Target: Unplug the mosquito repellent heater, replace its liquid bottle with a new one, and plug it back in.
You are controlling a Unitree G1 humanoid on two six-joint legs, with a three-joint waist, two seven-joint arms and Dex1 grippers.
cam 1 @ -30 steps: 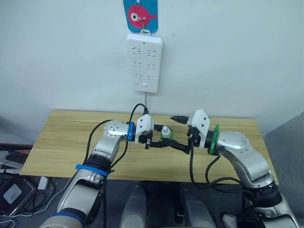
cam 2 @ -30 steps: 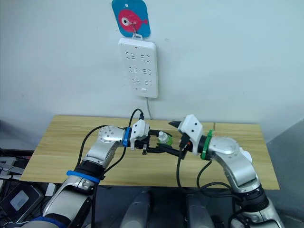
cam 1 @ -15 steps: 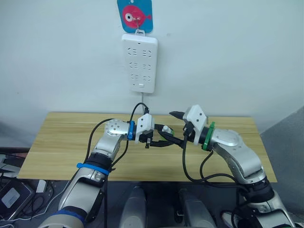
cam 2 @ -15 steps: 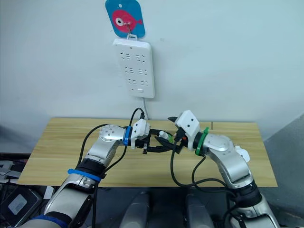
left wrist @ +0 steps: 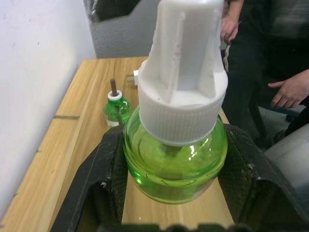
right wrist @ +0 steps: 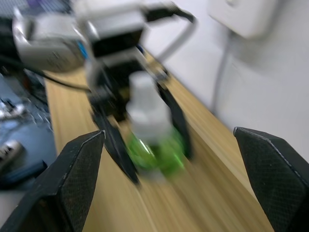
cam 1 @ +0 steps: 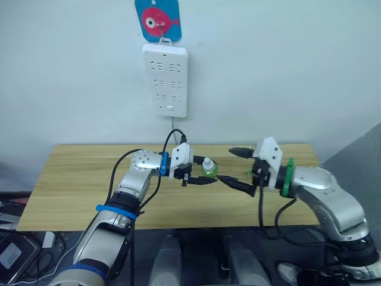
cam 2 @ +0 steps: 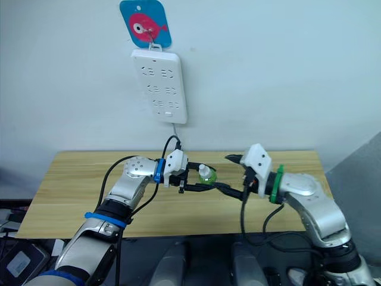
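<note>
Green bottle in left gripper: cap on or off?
On. The green bottle, held between the left gripper fingers, carries a white ribbed cap over its neck.

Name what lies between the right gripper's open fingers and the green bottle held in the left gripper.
Nothing: in the left eye view a bare gap over the table separates the right gripper from the green bottle, which the left gripper clamps.

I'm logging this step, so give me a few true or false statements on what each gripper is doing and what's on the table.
1. The left gripper is shut on a green bottle with a white cap. True.
2. The right gripper is clamped on that bottle. False: it is open and apart from it.
3. A second green bottle, uncapped, stands on the table. True.
4. Something is plugged into the power strip. False: its visible sockets are empty.
</note>
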